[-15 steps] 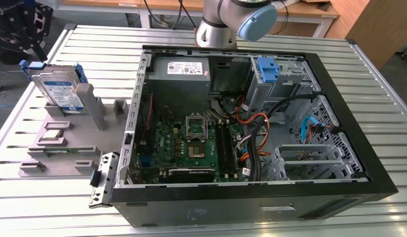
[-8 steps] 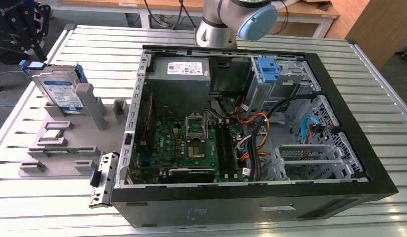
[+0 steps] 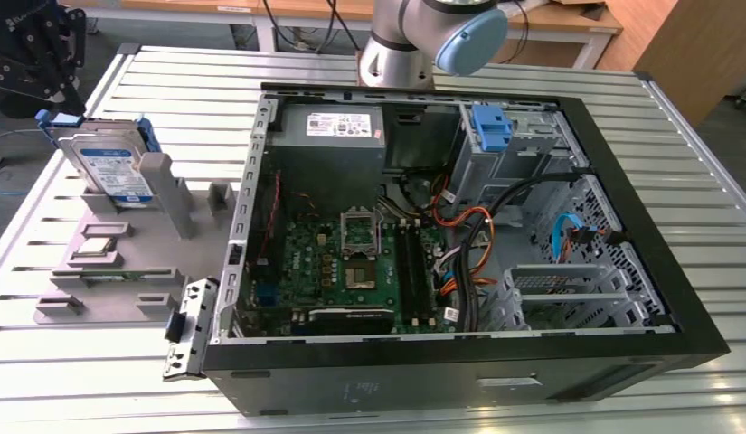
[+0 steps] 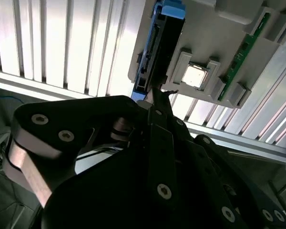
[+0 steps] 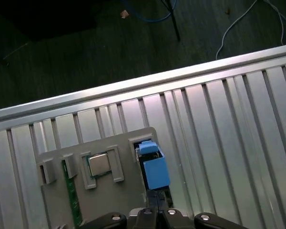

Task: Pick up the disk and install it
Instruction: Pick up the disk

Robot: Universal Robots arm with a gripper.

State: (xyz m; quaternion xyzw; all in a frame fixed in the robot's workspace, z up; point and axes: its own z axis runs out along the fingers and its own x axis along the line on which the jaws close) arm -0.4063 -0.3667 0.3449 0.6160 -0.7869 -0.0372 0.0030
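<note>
The slatted metal table (image 3: pixel 108 380) carried all the parts, and the pincer (image 5: pixel 155 198) hung over its outer edge strip, with dark floor beyond. The open computer case (image 3: pixel 698 344) lay on its side well apart from the pincer, on the far side of the parts holder, with its green main board (image 3: pixel 348 262) exposed. The arm (image 3: pixel 427 36) rose behind the case, also well apart from the pincer. The grey parts holder (image 3: pixel 119 271) lay flat on the table directly under the pincer. The disk (image 3: pixel 108 163) stood on edge in a slot of that holder, not yet lifted, its labelled face showing in the exterior view and its blue end tab uppermost, just beneath the pincer tips in both wrist views. Contact between the tips and the tab could not be determined. The pincer was narrow, its tips drawn close together, and nothing was held between them. A blue bracket (image 3: pixel 490 127) sat fixed in the drive cage inside the case, well apart from the pincer. A green memory stick (image 5: pixel 71 191) lay in a holder channel, farther from the pincer than the disk. A square processor chip (image 5: pixel 99 163) sat in a recess between the stick and the disk.
</note>
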